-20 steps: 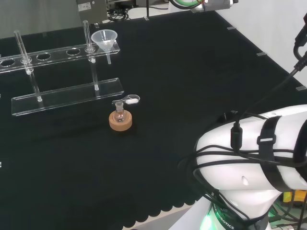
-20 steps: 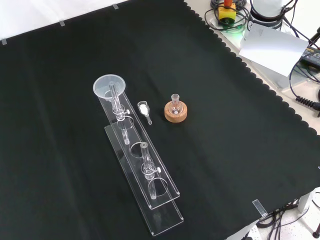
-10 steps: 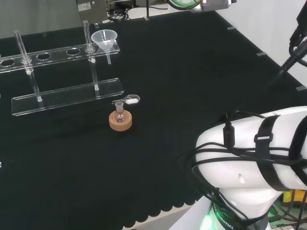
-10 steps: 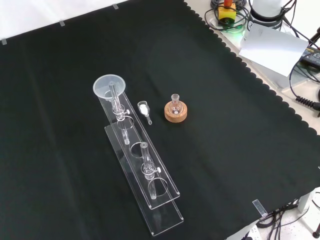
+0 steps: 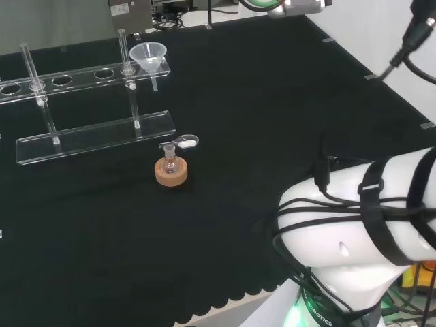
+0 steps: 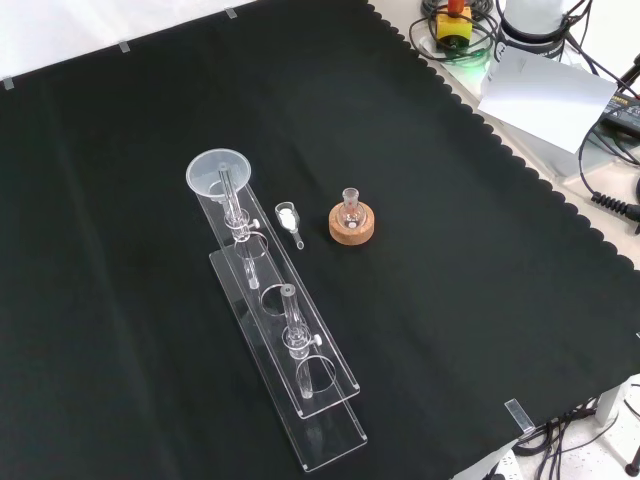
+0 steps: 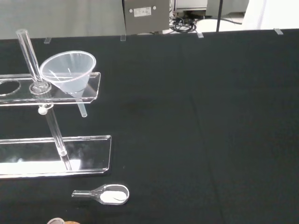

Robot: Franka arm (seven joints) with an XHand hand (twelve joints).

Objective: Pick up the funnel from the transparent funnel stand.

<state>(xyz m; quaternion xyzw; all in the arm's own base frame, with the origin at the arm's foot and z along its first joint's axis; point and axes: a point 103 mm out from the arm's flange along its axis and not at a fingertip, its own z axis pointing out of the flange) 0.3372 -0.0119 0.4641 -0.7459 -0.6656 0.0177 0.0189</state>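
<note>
Fingers are staying out of sight, state unknowable; the funnel (image 7: 68,70), sitting at the funnel stand's (image 7: 88,93) end hole, looks light, slippery; rim-grasp seems best.

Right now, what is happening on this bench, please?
Nothing is being handled yet. The funnel sits in the end hole of the transparent funnel stand, untouched. In the front view, a small scoop with white powder lies between the stand and a small flask on a cork ring. The arm is well away from the funnel.
</note>
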